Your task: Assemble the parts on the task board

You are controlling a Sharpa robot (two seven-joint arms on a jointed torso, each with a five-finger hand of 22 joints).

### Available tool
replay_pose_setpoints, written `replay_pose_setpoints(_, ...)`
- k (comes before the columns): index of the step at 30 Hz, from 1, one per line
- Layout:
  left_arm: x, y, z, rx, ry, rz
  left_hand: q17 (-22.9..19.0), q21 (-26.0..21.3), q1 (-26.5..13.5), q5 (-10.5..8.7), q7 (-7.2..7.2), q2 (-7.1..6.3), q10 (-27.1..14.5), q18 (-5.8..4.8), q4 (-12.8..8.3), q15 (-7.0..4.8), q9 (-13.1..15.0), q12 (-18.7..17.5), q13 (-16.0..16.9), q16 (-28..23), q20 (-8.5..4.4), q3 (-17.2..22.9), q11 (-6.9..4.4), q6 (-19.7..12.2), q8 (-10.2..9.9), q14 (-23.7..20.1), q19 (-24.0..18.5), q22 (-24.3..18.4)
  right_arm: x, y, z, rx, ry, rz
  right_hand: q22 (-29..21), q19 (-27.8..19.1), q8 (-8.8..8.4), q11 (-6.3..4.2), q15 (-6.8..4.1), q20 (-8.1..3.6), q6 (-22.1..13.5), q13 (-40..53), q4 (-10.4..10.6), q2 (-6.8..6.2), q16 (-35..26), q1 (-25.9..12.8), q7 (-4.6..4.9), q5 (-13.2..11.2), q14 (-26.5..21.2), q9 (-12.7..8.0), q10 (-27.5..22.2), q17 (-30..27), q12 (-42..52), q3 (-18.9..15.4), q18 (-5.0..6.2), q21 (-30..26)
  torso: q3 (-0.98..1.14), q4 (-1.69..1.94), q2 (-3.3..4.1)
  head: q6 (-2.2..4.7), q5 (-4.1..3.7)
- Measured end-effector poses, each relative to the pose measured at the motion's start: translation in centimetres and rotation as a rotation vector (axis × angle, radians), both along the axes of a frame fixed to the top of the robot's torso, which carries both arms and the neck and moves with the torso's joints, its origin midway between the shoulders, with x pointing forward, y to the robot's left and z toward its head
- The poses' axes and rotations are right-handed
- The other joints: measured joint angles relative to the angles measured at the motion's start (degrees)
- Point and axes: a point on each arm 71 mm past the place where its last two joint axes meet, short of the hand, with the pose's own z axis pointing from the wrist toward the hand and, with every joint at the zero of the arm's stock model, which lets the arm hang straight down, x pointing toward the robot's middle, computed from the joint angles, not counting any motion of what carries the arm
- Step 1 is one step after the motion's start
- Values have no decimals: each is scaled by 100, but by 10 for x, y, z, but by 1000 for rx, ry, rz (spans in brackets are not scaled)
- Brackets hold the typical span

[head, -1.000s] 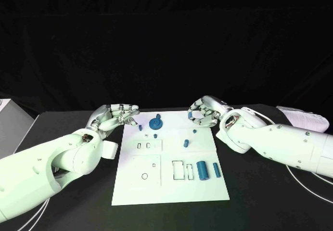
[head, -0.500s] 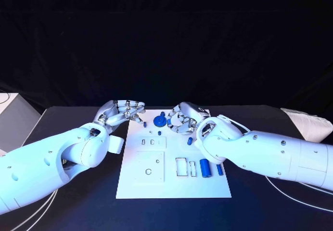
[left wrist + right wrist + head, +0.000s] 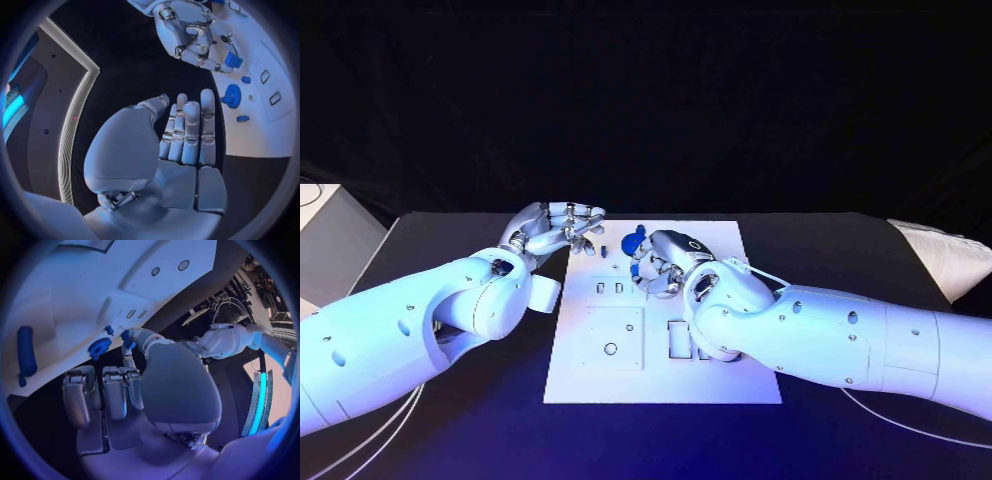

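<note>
The white task board (image 3: 610,380) lies mid-table. A blue gear (image 3: 635,240) stands near its far edge, with small blue pegs (image 3: 245,79) beside it. My right hand (image 3: 664,266) hovers over the board just right of the gear (image 3: 99,346). Its thumb and a finger pinch a small blue part (image 3: 127,338), seen as a blue block (image 3: 232,60) at that hand's fingertips. A long blue cylinder (image 3: 25,352) lies on the board (image 3: 69,295). My left hand (image 3: 560,228) sits off the board's far left corner, fingers (image 3: 187,132) stretched out, holding nothing.
The board has a square plate with a round hole (image 3: 610,348) and small slots (image 3: 609,288). A white box (image 3: 329,240) stands at the table's left edge and a pale object (image 3: 942,250) at the right edge. Cables (image 3: 906,425) trail by the right arm.
My right hand has moved from the board's far right corner leftward over the board to the gear. The right arm now covers the long cylinders. The left hand has stayed in place.
</note>
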Motion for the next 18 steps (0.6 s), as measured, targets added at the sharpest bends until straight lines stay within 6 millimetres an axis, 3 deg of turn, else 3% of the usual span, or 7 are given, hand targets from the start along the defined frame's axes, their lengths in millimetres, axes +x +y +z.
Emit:
replay_pose_setpoints(3,0,0,0,5,2,0,577,298,-3,0,-8,-3,-122,-1,-18,-15,23,357,248,462,-18,18,-17,-7,47,229,143,215,-2,4,-3,-7,1,-1,0,0,-1,0,0,0,0,0,0,-8,0,-7,0,0,0,0,0,0,0,0,0,0,2,0,3,-16,8)
replay_pose_setpoints(7,0,0,0,11,3,-1,1188,871,-6,0,-27,-7,-264,-8,-25,-33,50,774,529,910,-31,25,-35,-27,114,517,541,941,-4,8,-6,-14,-1,-4,0,0,-2,0,0,0,0,0,0,-8,0,-7,0,0,0,0,0,0,0,0,0,0,7,3,6,-43,21)
replay_pose_setpoints(11,-1,0,0,20,3,-3,2219,1722,-43,0,-49,-43,-313,-278,-39,-57,71,1305,873,1551,-59,39,-60,-49,181,1080,1335,2243,-4,10,-9,-21,-1,-8,-1,0,-7,0,0,0,-1,5,0,-8,0,-8,0,-11,0,0,0,0,0,-1,0,0,8,11,5,-65,35)
replay_pose_setpoints(13,-1,0,0,26,4,-4,2597,2045,-43,0,-49,-43,-435,-317,-32,-48,85,1628,1089,1786,-63,46,-46,-49,228,1281,1608,2728,-4,10,-11,-24,0,-10,-1,0,-12,0,0,0,-2,5,0,-15,0,-15,0,-2,0,0,0,0,0,-1,0,0,8,12,5,-71,48)
replay_pose_setpoints(14,-1,0,-1,28,4,-5,2675,2181,-43,0,-36,-43,-451,-400,-17,-48,94,1784,1188,1890,-55,61,-32,-62,257,1375,1739,2956,-5,11,-12,-25,1,-11,-1,0,-13,0,1,0,-2,4,0,-15,0,-15,1,8,0,0,0,0,0,-1,0,0,8,12,5,-75,53)
replay_pose_setpoints(17,-1,0,0,37,5,-9,2729,2444,-88,0,-27,-44,-525,-407,-30,-35,105,2120,1394,2086,-49,80,-36,-112,294,1429,1976,3402,-5,12,-15,-28,4,-13,-1,0,-22,0,1,0,-2,4,0,-15,0,-15,1,16,0,0,0,0,0,-1,0,0,10,8,5,-91,63)
replay_pose_setpoints(18,-1,-1,-1,39,5,-10,2729,2490,-88,0,-27,-44,-525,-464,-30,-35,105,2185,1435,2121,-47,80,-36,-112,294,1429,2021,3486,-6,13,-16,-29,5,-13,0,0,-22,0,1,0,-3,4,0,-15,0,-15,1,16,0,0,0,0,0,-1,0,0,11,8,5,-93,65)
